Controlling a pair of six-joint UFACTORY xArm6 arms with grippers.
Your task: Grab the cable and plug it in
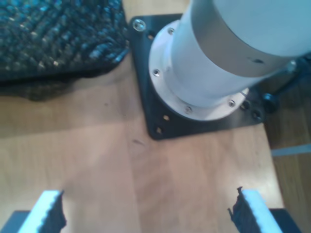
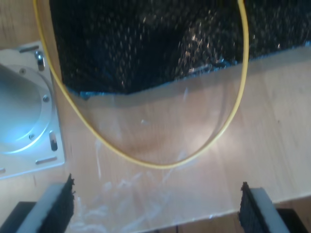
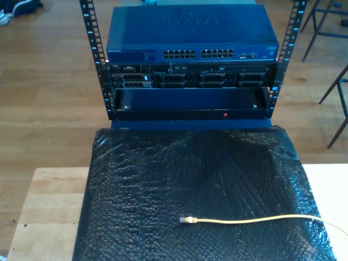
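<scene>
Nothing is plugged yet: the cable [image 3: 250,220] is lying loose on the black mat [image 3: 163,185], plug pointing to nine o'clock, while my first gripper [image 1: 146,213] and my second gripper [image 2: 156,206] are both gaping wide, holding nothing.

We note the thin yellow network cable [image 3: 255,219] lying loose on the black textured mat [image 3: 190,185], its small clear plug tip [image 3: 186,219] pointing toward the exterior view's left. The second wrist view shows it looping onto bare wood, apparently slack.
</scene>
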